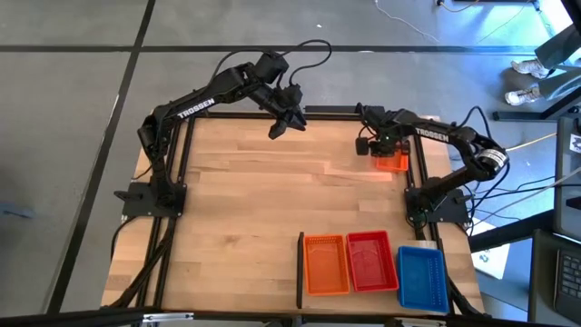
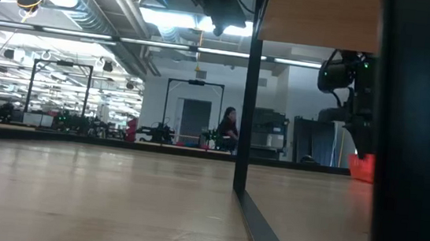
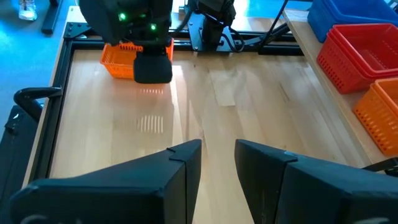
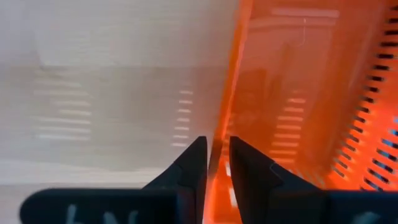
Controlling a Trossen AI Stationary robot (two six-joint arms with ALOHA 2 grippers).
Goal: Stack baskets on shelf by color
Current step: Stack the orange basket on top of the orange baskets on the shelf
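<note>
Right fingers: the right gripper (image 4: pixel 214 165) has its two dark fingers still open astride one thin wall of an orange basket (image 1: pixel 392 162), one finger inside and one outside, with only that rim between them.
Left fingers: the left gripper (image 3: pixel 217 162) holds nothing; its fingers stand a little apart over bare wood.
Basket at the right fingers, place: at the far right of the shelf (image 1: pixel 254 209), beside the black frame rail; it rests on the wood.
Key relation: the orange stack (image 1: pixel 326 264) lies at the near edge, well apart from that basket, just beside the short black divider strip (image 1: pixel 300 270). Its long axis runs from near edge to far edge.
Nearer arm: the right arm, I judge; the left arm hangs at the far edge near the middle.
Other stacks: the red stack (image 1: pixel 371 261) touches the orange one, and the blue stack (image 1: pixel 422 278) sits outermost on the right.
Materials: the baskets are shallow, rectangular plastic with slotted mesh walls, glossy and thin, likely to flex in a one-wall pinch. The shelf is pale planked wood, smooth enough to show reflections.
</note>
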